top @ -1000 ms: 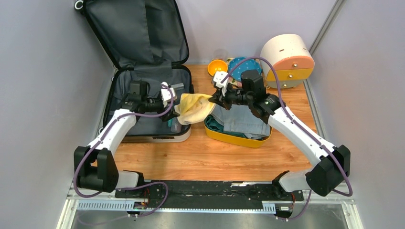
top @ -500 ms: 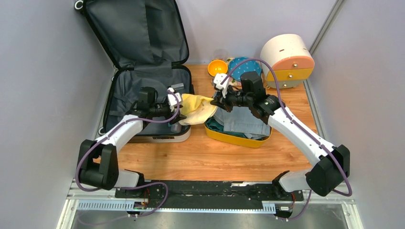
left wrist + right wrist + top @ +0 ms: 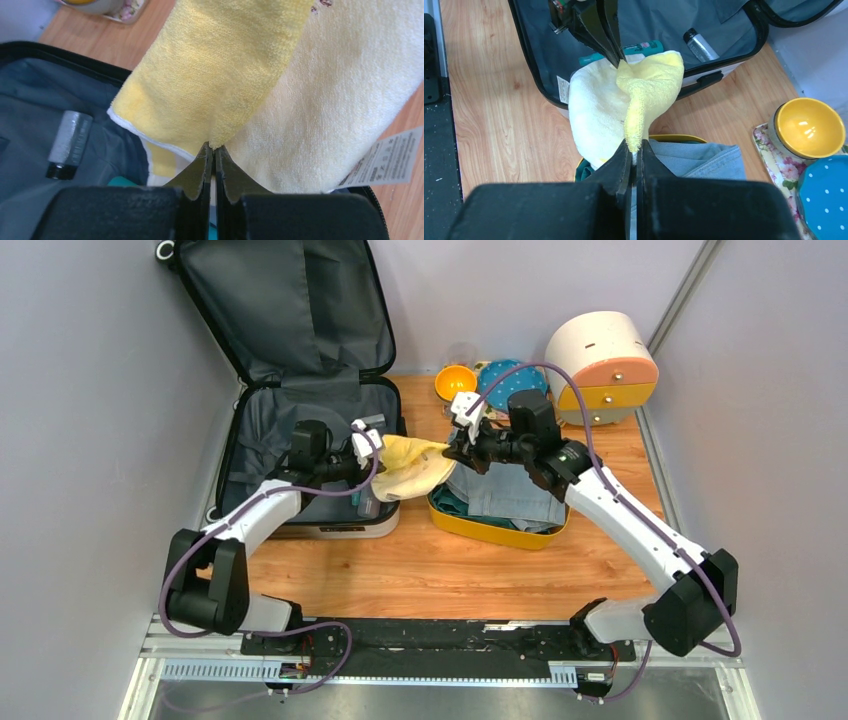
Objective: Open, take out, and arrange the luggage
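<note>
Your luggage [image 3: 255,420] lies open at the left rear of the bench [image 3: 420,570], its base flat on the wood and its lid leaning back against the wall, dark grey lining showing in both halves. Your left end effector [image 3: 214,148] sits over the right edge of the base, and its fingers are pressed together on a fold of the yellow towel [image 3: 410,465]. Your right end effector [image 3: 636,145] faces it from the other side, fingers pinched tight on a bunched corner of the same cloth. You have the towel hanging between the two arms, over the gap where the luggage's right rim meets the yellow bin [image 3: 490,530]. The left wrist view shows you a white care label [image 3: 387,160] dangling from the paler side of the towel. Inside the luggage base you can see a grey cylindrical bottle with a dark cap [image 3: 70,142] lying on the lining, and a teal item [image 3: 644,48] just beyond the left fingers. The bin beside the luggage holds folded blue denim [image 3: 505,490] with something teal beneath it. Behind the bin stand a yellow bowl [image 3: 455,380] and a blue dotted dish [image 3: 505,380], and the round cream-and-orange drawer box [image 3: 600,365] sits in the right rear corner.
</note>
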Available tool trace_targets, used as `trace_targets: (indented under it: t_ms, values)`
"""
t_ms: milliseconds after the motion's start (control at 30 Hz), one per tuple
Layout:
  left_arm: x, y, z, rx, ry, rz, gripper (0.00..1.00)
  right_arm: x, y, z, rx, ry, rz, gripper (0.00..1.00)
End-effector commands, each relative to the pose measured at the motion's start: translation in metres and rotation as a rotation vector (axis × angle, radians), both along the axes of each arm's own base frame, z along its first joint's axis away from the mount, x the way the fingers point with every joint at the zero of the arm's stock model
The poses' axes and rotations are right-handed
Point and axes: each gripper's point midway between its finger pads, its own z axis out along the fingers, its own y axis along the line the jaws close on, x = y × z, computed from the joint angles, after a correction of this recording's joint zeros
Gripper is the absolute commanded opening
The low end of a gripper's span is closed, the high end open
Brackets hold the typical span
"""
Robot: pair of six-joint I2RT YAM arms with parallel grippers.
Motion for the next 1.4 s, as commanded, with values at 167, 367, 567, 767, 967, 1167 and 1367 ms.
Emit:
trace_targets:
  t_ms: [167, 367, 567, 767, 967, 1167, 1367]
  values:
    - [0.009, -0.004, 0.126, -0.102, -0.227, 0.027, 0.00, 0.018, -0.040, 0.071, 0.087, -0.137, -0.140, 0.00]
    - [-0.006, -0.031, 0.219, -0.223, -0.268, -0.101, 0.00, 0.000, -0.079, 0.115, 0.099, -0.235, -0.191, 0.00]
    - [-0.074, -0.070, 0.244, -0.289, -0.224, -0.365, 0.00, -0.054, -0.106, 0.135, 0.087, -0.307, -0.189, 0.00]
    - [-0.121, -0.090, 0.245, -0.351, -0.122, -0.474, 0.00, -0.104, -0.140, 0.123, 0.075, -0.245, -0.278, 0.00]
    - [-0.122, -0.110, 0.226, -0.345, -0.037, -0.476, 0.00, -0.105, -0.162, 0.089, 0.062, -0.157, -0.434, 0.00]
    - [-0.064, -0.131, 0.174, -0.286, 0.052, -0.329, 0.00, -0.045, -0.172, 0.041, -0.072, -0.135, -0.552, 0.00]
    - [-0.003, -0.151, 0.132, -0.280, 0.080, -0.187, 0.00, 0.020, -0.202, 0.018, -0.103, -0.064, -0.692, 0.00]
